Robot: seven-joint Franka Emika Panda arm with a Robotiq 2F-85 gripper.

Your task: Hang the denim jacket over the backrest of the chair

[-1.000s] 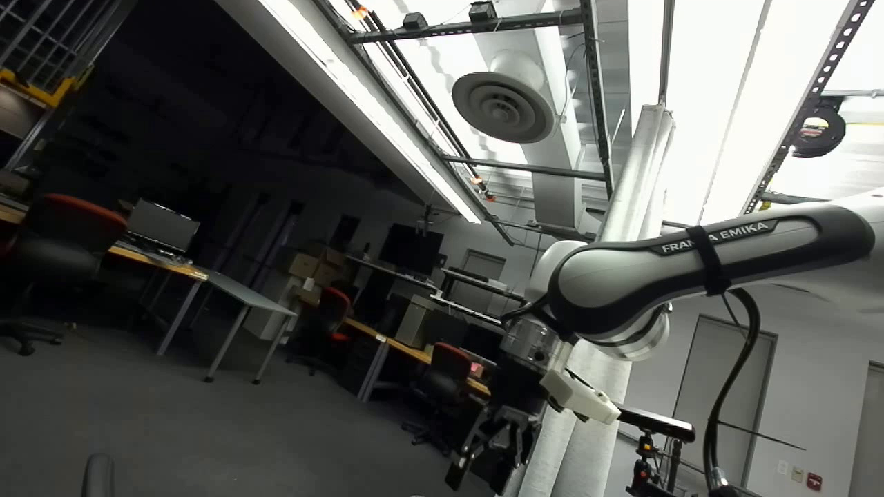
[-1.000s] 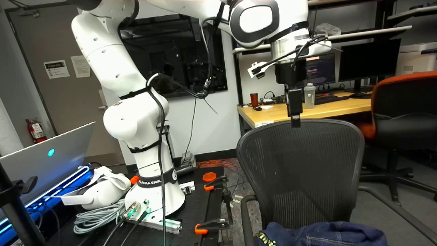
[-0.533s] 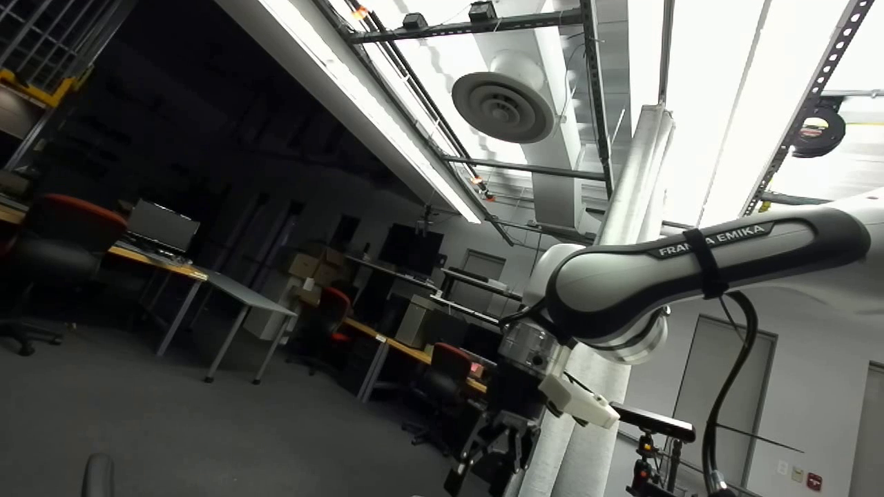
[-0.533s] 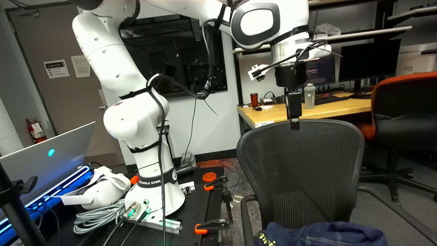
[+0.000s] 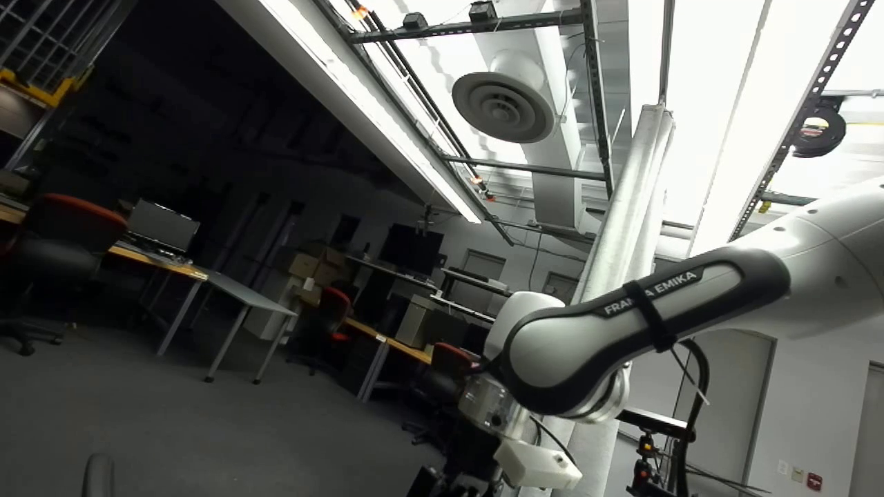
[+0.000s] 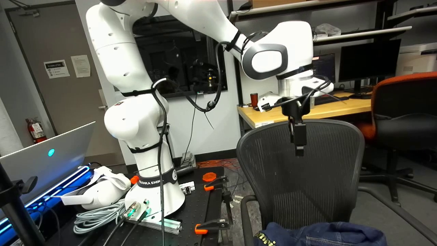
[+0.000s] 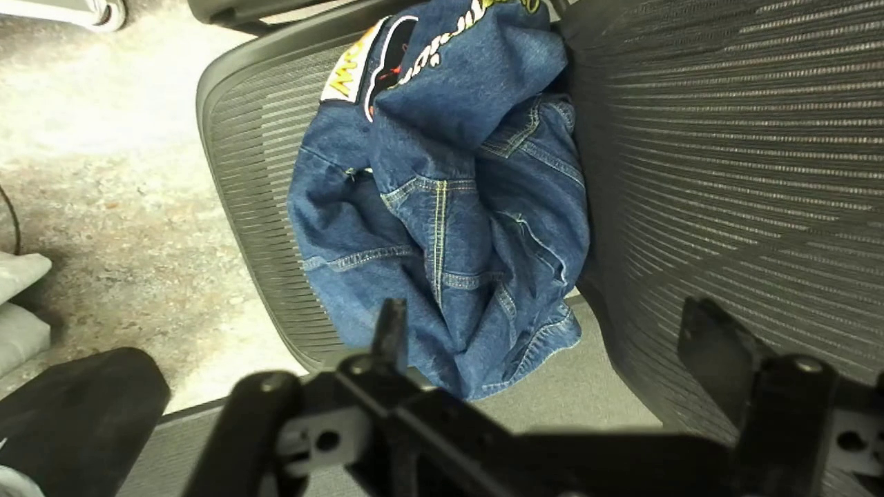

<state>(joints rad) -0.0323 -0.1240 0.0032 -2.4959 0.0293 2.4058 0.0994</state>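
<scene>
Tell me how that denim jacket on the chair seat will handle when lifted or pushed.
The denim jacket will probably sag limply, since it lies crumpled in soft folds. Its overlapping layers and stitched seams suggest it may be heavy for cloth. Lying loose, it would probably bunch against the backrest if pushed there, rather than roll.

Silver laptop (image 6: 46, 164), fire extinguisher (image 6: 36, 131), red cup (image 6: 254, 100)

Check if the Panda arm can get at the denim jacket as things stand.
Probably yes: the gripper is open and higher than the denim jacket, with nothing seen between them in the wrist view. The mesh backrest could interfere, though: one finger overlaps it in that view, so shifting away may help.
</scene>
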